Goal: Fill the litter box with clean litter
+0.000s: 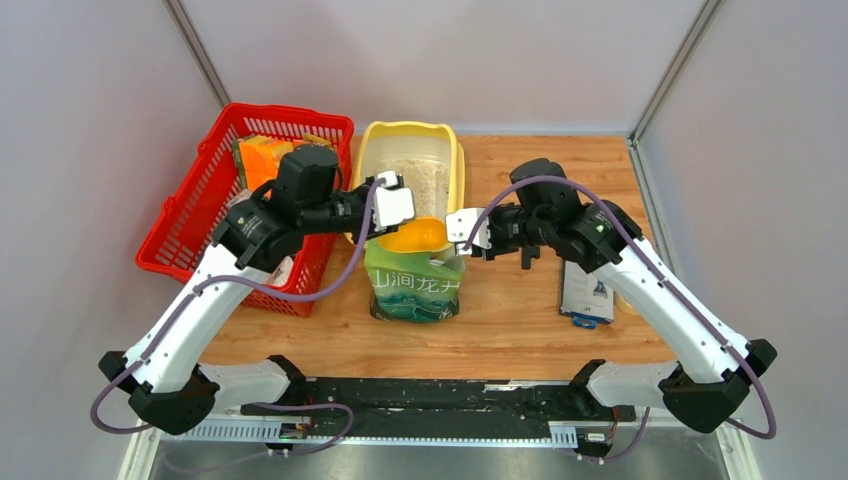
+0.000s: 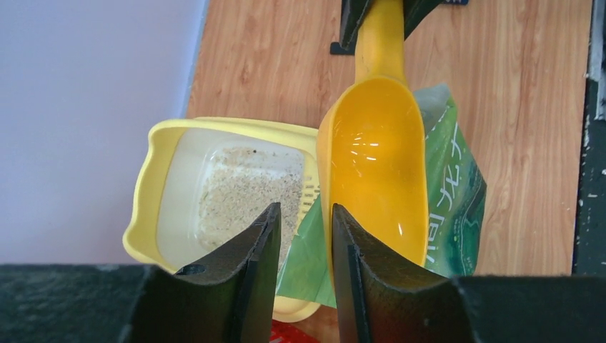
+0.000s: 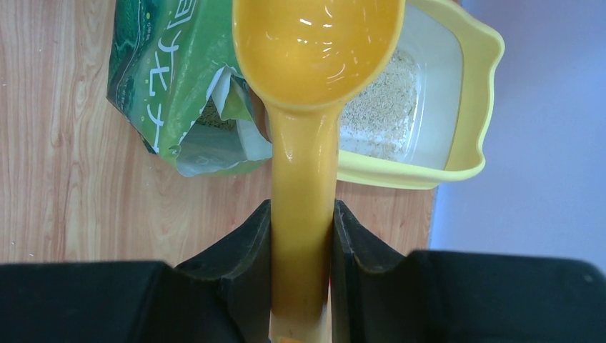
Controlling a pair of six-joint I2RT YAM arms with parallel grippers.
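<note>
Above pouch (image 1: 415,290), right gripper (image 3: 301,214) clamps scoop (image 3: 318,43).

A yellow scoop (image 1: 420,236) held at its handle end by the right gripper (image 1: 452,230), litter box (image 1: 410,127) just beyond, green pouch (image 1: 415,290) beneath.

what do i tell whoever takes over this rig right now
Right gripper: shut on the handle of the scoop. The bowl is empty, held over the top of the green pouch and the near rim of the litter box.
Left gripper: open, holding nothing, close to the scoop's bowl.
Pouch: open, upright, just in front of the box.
Done: litter covers part of the box floor.
Left: scoop more from the pouch until the floor is covered.
</note>
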